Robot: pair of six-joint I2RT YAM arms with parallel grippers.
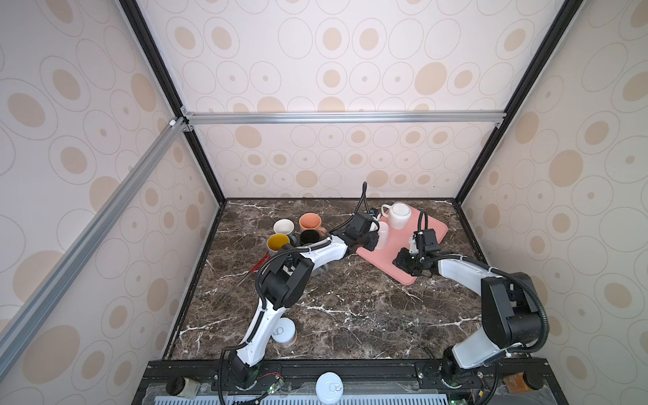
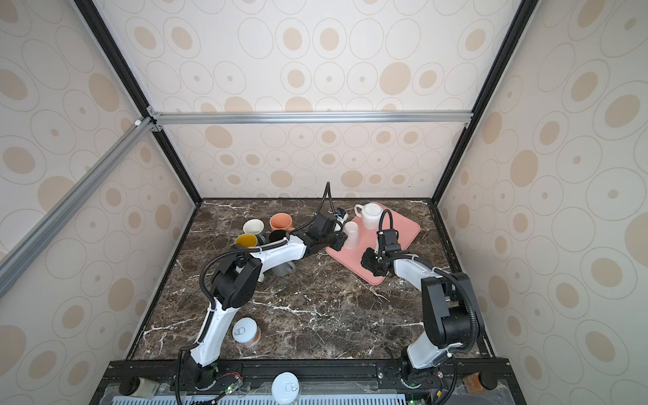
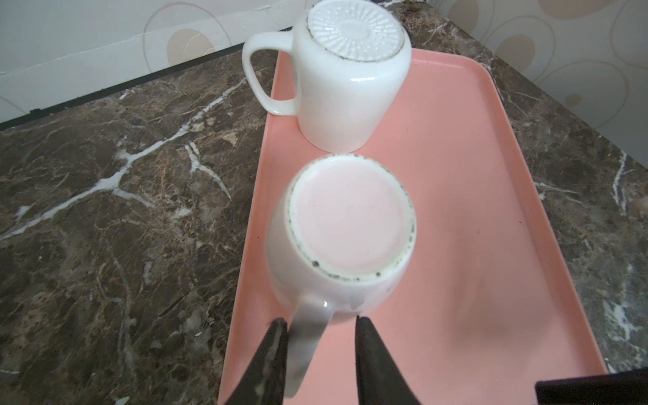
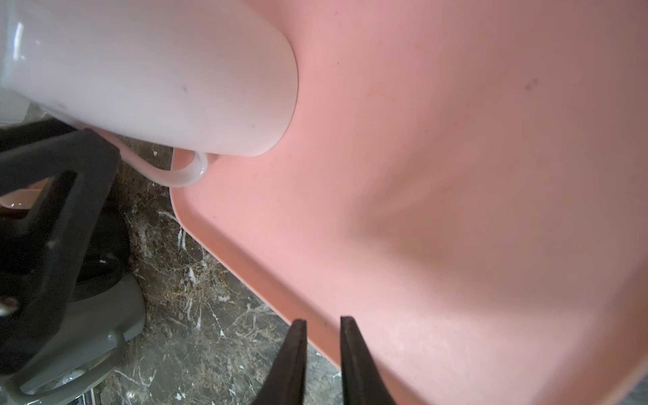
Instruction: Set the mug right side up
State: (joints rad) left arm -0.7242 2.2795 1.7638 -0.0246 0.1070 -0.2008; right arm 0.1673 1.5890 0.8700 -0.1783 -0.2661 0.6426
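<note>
My biggest worry is the tray (image 3: 456,175). It lies loose on the table (image 3: 105,210), and a sideways pull on the mug could drag it along or lift its near corner.

Next is the mug (image 3: 350,224) itself. It stands mouth down on the tray, at the edge nearest the left arm. Close beside it, toward the tray's far end, is a white mug (image 3: 350,87), also upside down. If I swing mine over too wide, I judge it knocks that neighbour or rolls off the tray's rim.

The handle (image 3: 308,336) looks thin and glossy. A weak pinch there would let the mug swivel and drop as it tips.

The left gripper (image 3: 321,326) straddles that handle with its jaws spread. One finger (image 3: 277,336) rests against it and the other stands clear, so nothing is gripped yet.

The right gripper (image 4: 321,321) hangs over the tray's near rim, its jaws almost together with a slit between them. I cannot tell whether they nip the rim.
</note>
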